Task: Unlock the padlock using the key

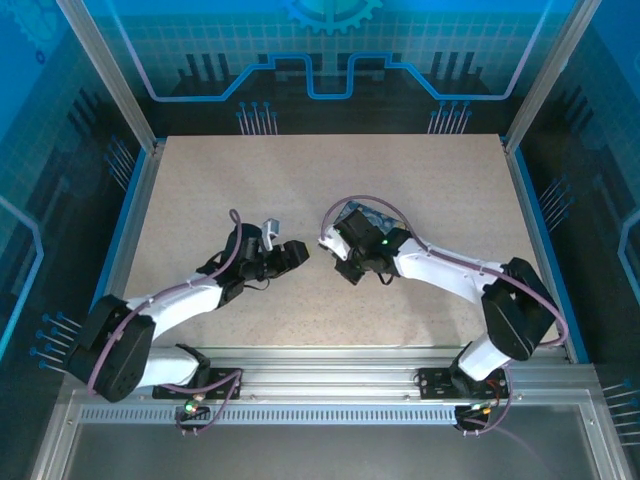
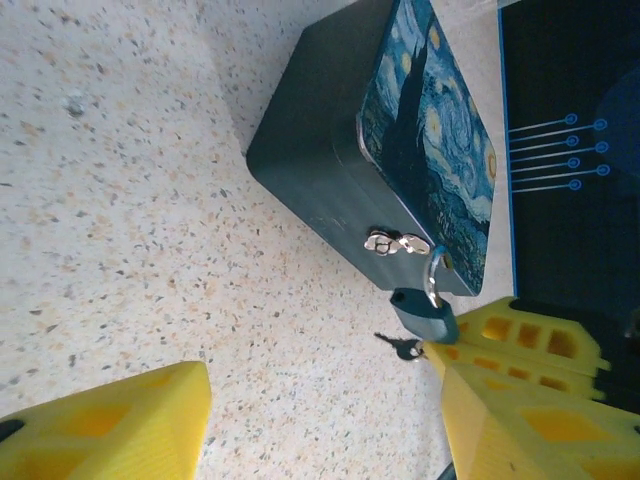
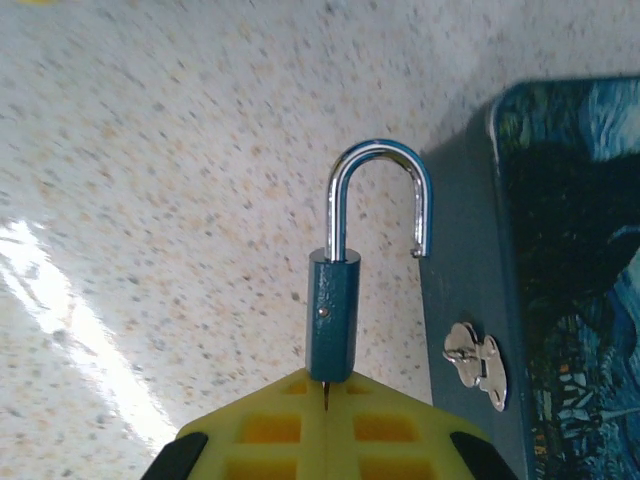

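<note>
Speckled tabletop: R tool clamps thin key under blue padlock, steel U-shackle open; L tool apart.

You see the padlock at 4 o'clock, just below the latch on the tin, the key at its 7 o'clock.

Speckled beige table: one rectangular dark-blue tin rests flat on it, lid up, with a swirled night-sky painting on top. A small silver hasp is fixed on the tin's side wall. Blue circuit-patterned panels enclose the table.
</note>
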`<action>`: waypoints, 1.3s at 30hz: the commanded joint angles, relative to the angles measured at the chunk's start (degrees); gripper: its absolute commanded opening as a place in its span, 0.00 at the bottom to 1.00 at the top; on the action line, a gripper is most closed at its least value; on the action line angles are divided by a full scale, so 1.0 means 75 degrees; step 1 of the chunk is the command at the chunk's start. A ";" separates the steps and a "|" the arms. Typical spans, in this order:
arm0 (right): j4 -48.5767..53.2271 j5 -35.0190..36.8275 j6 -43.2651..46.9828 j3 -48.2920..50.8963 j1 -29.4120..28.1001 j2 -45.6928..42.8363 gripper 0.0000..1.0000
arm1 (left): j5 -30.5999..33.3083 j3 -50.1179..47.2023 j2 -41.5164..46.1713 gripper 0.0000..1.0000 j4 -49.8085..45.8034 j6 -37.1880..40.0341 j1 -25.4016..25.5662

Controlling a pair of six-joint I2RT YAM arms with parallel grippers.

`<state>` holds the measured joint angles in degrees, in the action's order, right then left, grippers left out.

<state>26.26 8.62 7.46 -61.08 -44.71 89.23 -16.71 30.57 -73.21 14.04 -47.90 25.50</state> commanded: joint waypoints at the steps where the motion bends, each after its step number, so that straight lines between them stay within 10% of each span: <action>1: -0.0218 -0.0352 -0.0268 0.0140 -0.0338 -0.0152 0.00 | 0.0604 -0.0013 0.0563 0.68 -0.1147 0.0301 -0.0163; 7: -0.0542 -0.0445 -0.0483 0.0149 -0.0904 0.0365 0.00 | 0.1166 0.0288 0.1132 0.81 -0.2262 0.0675 -0.0360; 8: -0.0609 -0.0465 -0.0516 0.0129 -0.0991 0.0511 0.00 | 0.1195 0.0315 0.1169 0.99 -0.2344 0.0690 -0.0412; 22: -0.1254 -0.0611 -0.1021 -0.0245 -0.1467 0.1906 0.00 | 0.1413 0.0413 0.1620 0.99 -0.3210 0.0633 -0.1166; 39: -0.0752 -0.0361 -0.1666 0.0318 -0.0802 0.0071 0.41 | 0.1121 0.0737 0.1675 0.99 -0.3748 0.1002 -0.1243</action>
<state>19.25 5.98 -3.25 -59.92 -52.40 94.08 -6.94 33.87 -61.67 -11.60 -42.87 16.64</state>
